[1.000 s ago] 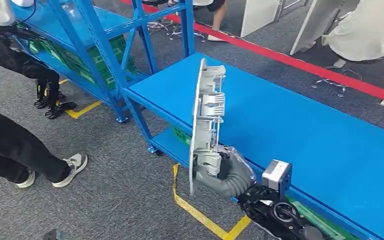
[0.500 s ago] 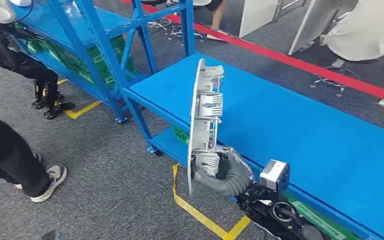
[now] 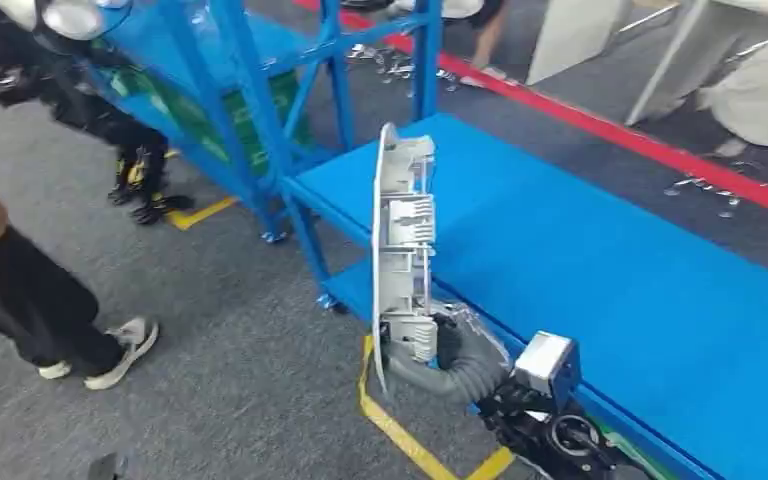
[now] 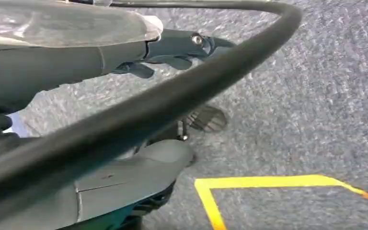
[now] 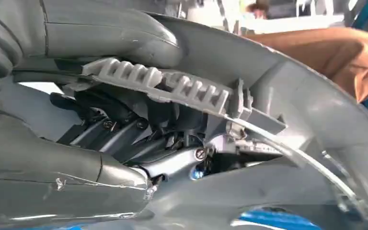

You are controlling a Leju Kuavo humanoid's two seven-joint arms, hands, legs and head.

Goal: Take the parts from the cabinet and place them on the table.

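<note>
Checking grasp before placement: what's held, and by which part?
The right hand grips the grey ribbed part at its lower end, holding it upright. Left hand: empty.

Lighting bright and even, shadows soft. Head view slightly motion-blurred. Wrist views: near parts defocused; white glare behind.

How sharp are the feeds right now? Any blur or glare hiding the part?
Head view: slight motion blur, but the grey ribbed plastic part in the right hand reads clearly over the blue table. Right wrist view: part too close, edges soft, bright glare behind. Left wrist view: a blurred black cable crosses the carpet.
</note>
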